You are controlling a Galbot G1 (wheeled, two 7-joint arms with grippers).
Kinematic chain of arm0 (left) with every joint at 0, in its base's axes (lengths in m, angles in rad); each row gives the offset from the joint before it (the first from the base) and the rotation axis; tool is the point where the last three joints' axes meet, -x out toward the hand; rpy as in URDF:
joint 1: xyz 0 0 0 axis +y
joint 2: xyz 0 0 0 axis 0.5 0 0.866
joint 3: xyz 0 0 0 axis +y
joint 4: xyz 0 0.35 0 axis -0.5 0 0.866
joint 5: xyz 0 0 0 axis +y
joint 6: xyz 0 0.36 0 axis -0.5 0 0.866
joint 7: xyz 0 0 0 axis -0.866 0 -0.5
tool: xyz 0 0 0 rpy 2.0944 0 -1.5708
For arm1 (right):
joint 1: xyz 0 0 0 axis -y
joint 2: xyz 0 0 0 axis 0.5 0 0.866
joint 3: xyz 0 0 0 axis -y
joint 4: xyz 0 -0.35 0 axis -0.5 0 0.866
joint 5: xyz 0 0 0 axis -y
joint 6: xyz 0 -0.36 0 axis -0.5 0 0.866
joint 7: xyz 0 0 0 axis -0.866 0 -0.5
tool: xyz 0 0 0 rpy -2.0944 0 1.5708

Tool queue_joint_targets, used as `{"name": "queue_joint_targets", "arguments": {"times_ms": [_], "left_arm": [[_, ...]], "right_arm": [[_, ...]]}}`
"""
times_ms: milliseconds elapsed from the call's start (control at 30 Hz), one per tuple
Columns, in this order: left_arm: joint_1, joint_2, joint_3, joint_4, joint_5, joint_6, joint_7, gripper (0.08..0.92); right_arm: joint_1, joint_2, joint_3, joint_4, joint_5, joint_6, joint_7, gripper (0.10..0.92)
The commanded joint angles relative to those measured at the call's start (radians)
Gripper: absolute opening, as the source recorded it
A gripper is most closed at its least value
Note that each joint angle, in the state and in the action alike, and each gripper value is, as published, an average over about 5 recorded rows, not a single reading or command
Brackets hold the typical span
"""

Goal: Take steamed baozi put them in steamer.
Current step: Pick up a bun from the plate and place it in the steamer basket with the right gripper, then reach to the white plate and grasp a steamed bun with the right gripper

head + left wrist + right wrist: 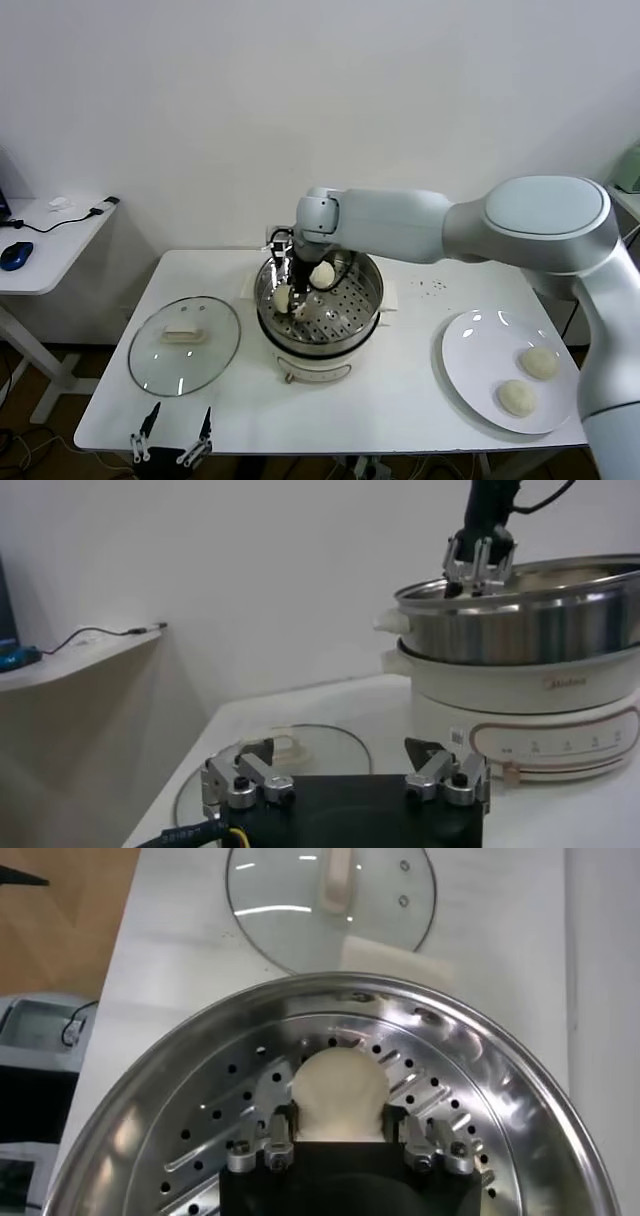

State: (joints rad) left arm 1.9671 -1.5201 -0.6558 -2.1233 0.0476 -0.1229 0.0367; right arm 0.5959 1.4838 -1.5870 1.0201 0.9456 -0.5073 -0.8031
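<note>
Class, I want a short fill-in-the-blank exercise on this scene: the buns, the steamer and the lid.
1. The number of baozi left on the white plate is ____.
2. The right gripper is down inside the ____.
3. The number of baozi already in the steamer is ____.
4. The glass lid lies on the steamer's ____ side, seen from the robot.

Missing words: two; steamer; two; left

Shiny round stainless-steel steamer pot (320,300): silver wall, white base; inner tray (450,1148) patterned with round holes and short slots. Small round cream-white dough buns (322,273): plain, unmarked. Round clear glass lid (185,345) beside steamer: cream-white handle. Large flat white plate (470,350): plain. Counter (400,400): white. Right tool (340,1138): black body, grey metal fingers.
</note>
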Motion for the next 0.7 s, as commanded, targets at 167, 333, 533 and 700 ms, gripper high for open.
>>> {"name": "queue_joint_targets", "arguments": {"times_ms": [167,333,533,700], "left_arm": [[0.002,0.001,0.001,-0.002,0.001,0.005,0.004,0.823],[0.004,0.002,0.004,-0.007,0.008,0.006,0.006,0.823],[0.003,0.001,0.007,-0.01,0.017,0.007,0.006,0.823],[0.003,0.001,0.001,-0.013,0.017,0.009,0.005,0.823]], "right_arm": [[0.015,-0.043,0.018,0.029,-0.004,-0.005,-0.005,0.816],[0.134,-0.182,0.023,0.154,-0.023,0.022,-0.042,0.822],[0.327,-0.427,-0.069,0.349,-0.053,0.113,-0.126,0.823],[0.452,-0.627,-0.165,0.474,-0.134,0.182,-0.174,0.823]]}}
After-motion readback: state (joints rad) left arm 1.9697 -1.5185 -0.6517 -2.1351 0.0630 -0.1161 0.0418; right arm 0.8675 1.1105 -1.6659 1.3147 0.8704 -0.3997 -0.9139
